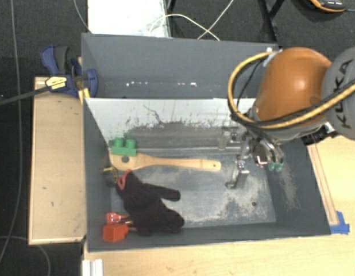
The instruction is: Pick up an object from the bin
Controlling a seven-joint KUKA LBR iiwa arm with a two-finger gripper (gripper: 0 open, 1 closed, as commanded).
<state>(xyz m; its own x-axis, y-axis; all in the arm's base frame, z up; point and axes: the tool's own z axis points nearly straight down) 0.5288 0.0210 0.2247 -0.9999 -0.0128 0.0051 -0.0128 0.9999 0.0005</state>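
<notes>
My gripper [237, 176] hangs over the right half of the bin floor, under the orange cover, with bare floor beneath its metal fingers and nothing between them. A wooden spoon [166, 164] lies across the middle-left, its handle end pointing toward the gripper and stopping a short way left of it. A green toy block [123, 147] sits at the spoon's head.
A black glove [150, 206] lies in the front-left part of the bin. A small red piece [114, 230] rests at the front-left corner. The bin's sloped walls rise on all sides.
</notes>
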